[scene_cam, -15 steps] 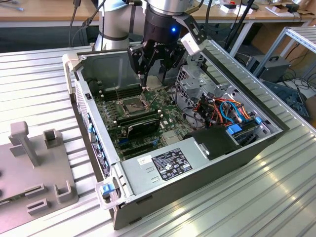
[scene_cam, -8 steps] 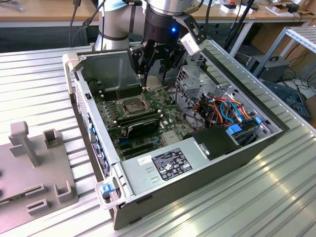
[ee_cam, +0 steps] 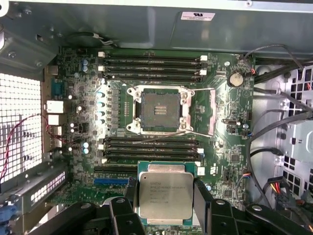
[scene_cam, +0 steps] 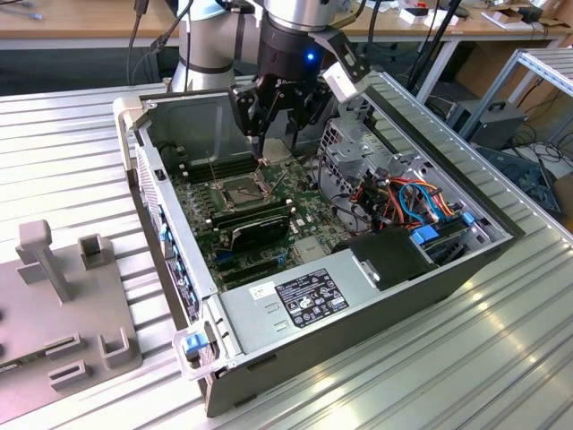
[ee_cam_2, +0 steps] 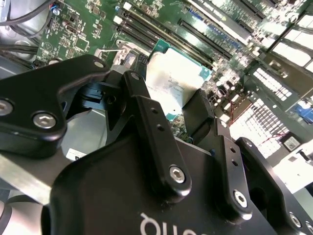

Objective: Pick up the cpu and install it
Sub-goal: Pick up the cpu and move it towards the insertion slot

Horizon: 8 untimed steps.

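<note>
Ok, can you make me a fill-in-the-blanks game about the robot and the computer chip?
1. The gripper holds the cpu between two ____ fingers.
2. The motherboard under it is coloured ____.
3. The square socket on the motherboard is ____, with no chip inside.

Missing words: black, green, empty.

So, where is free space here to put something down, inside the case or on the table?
Inside, the open socket is bare, with memory slots on two sides; cables crowd the drive cage. The hand holds the cpu above the board. Outside, the ribbed table beside the case is free.
</note>
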{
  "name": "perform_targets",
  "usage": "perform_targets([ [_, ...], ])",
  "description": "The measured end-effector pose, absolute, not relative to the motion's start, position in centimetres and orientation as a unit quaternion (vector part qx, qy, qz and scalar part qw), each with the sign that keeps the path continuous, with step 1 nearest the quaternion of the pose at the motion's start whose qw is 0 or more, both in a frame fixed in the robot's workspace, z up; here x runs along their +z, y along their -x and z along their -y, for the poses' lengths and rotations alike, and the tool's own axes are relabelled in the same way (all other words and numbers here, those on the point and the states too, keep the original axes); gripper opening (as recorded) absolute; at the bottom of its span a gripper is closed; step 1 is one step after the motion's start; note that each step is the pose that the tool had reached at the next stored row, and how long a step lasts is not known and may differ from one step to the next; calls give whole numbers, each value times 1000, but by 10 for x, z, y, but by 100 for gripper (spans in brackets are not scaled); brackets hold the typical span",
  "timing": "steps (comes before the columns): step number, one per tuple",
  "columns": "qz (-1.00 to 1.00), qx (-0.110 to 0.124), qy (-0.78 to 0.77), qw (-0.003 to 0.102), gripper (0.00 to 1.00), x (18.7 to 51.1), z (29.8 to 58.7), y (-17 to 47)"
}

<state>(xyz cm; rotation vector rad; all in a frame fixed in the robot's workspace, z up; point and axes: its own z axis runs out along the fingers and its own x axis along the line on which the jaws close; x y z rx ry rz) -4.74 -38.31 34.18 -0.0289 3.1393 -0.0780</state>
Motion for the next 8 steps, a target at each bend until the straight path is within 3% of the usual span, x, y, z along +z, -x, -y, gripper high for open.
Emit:
perform_targets([
  [8,-1000,-25,9,1,55,336,375,47],
])
